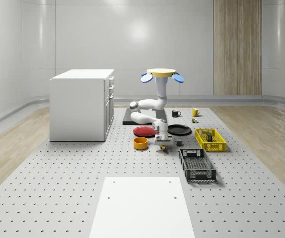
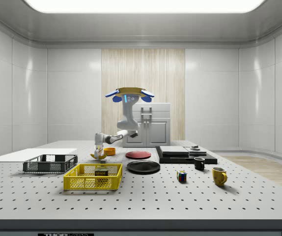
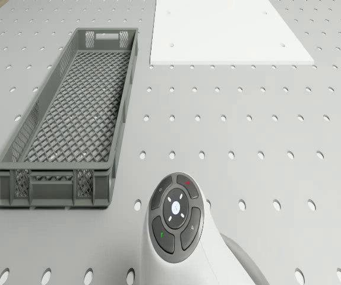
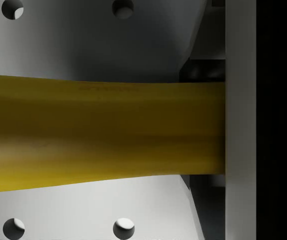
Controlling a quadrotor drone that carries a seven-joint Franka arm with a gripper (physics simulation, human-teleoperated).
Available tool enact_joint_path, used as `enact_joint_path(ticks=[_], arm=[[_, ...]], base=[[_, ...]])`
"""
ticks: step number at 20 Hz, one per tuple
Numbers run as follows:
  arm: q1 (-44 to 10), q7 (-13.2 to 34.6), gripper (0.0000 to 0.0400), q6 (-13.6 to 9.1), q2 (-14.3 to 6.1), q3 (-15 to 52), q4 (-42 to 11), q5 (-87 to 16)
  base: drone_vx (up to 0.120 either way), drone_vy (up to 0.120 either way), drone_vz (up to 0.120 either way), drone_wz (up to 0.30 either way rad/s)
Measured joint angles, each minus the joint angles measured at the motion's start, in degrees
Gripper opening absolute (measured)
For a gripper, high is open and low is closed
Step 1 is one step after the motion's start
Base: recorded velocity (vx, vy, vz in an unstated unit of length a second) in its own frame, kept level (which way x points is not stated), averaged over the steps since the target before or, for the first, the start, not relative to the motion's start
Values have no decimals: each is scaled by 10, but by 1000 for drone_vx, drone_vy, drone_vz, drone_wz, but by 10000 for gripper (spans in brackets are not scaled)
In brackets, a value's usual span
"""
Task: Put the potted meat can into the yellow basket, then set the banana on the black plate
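With the potted meat can [image 2: 101,172] in the yellow basket [image 2: 93,177], the hovering drone [image 1: 162,74] lowers its gripper [image 1: 163,144], apparently clenched on the banana [image 4: 98,132]; lift clear, then carry level to the black plate [image 1: 179,130].

Grey perforated table [image 1: 58,173] w/ regular hole grid carries everything. White cabinet [image 1: 82,104] w/ drawers stands at whole-scene view's left. White flat panel [image 1: 141,206] lies near the front edge. Dark slab [image 2: 185,155] at the back, near centre. Red plate [image 1: 145,131] and black plate [image 1: 179,130] lie side by side; orange bowl [image 1: 140,143] just in front of the red one. Yellow basket [image 1: 210,139] w/ potted meat can [image 2: 101,172] inside, grey mesh crate [image 1: 197,165] in front of it. Black mug [image 1: 175,113], yellow mug [image 1: 195,112], Rubik's cube [image 2: 181,176] nearby.
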Motion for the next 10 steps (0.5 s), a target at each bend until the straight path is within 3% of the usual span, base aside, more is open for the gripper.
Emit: enact_joint_path(ticks=[3, 10], arm=[[4, 0, 190, -9, 0, 13, -8, 11], [12, 9, 193, -29, -2, 49, -27, 43]], base=[[0, 0, 0, 0], [0, 0, 114, 0]])
